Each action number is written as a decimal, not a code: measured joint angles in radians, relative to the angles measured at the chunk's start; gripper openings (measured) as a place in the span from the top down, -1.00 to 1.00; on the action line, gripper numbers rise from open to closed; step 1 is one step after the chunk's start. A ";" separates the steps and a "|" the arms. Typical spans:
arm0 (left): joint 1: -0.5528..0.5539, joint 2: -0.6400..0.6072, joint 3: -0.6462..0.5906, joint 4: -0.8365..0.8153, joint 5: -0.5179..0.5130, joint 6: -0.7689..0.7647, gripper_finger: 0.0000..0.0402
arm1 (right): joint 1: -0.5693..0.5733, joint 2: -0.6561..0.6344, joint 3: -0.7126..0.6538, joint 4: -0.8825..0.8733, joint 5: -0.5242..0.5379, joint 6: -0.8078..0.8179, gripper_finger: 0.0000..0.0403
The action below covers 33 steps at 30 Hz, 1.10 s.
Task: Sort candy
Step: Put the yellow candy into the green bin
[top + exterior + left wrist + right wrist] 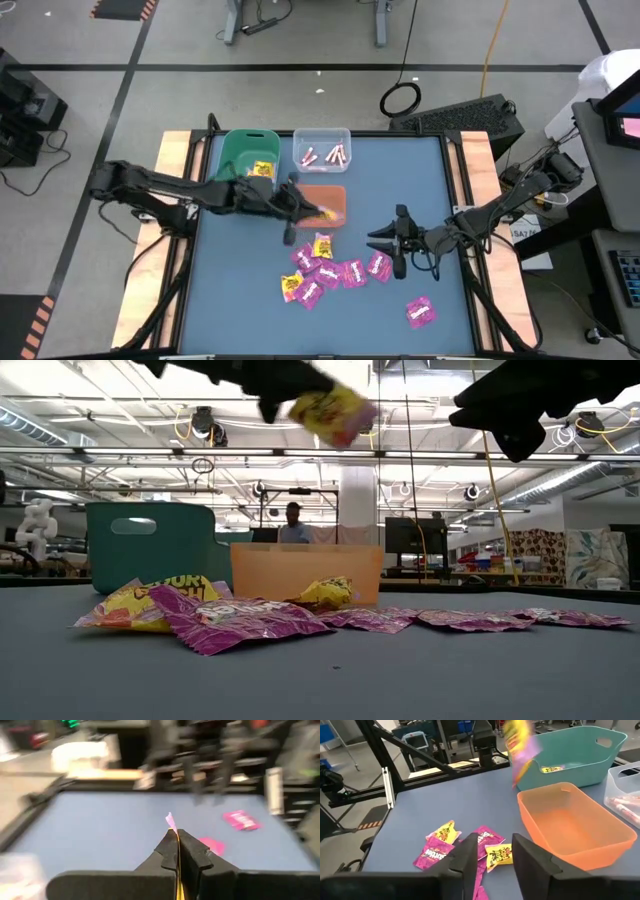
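The nearest yellow packet (pixel 150 603) in the low view shows the letters "OUR"; other print is too small to read. The green plastic bin (pixel 247 152) near the counter's far edge holds one yellow packet (pixel 262 169); the clear plastic bin (pixel 322 150) beside it holds pale pink-white sticks (pixel 327 155); the orange plastic bin (pixel 338 196) in front of them looks bare. Magenta-pink and yellow square candy packets (pixel 330 271) lie scattered mid-counter, one magenta-pink packet (pixel 420 312) apart toward the near right corner. The left tool (pixel 312 210), above the orange bin, is clamped on a yellow-and-pink packet (pixel 334 415). The right tool (pixel 385 240) hangs above the scattered pile, fingers apart, holding nothing. The blue counter (pixel 240 300) stands in a workshop hall with a person (pixel 293 525) behind.
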 joint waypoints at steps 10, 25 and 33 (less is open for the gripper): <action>0.092 -0.325 0.000 -0.541 -0.395 0.003 0.98 | 0.002 0.000 0.000 -0.016 -0.004 -0.003 0.40; 0.335 -0.450 -0.273 -0.688 -0.497 -0.160 0.99 | 0.002 0.002 0.000 -0.011 -0.003 0.008 0.40; 0.354 -0.448 -0.379 -0.656 -0.492 -0.240 0.85 | 0.002 0.075 0.000 -0.003 -0.002 0.071 0.40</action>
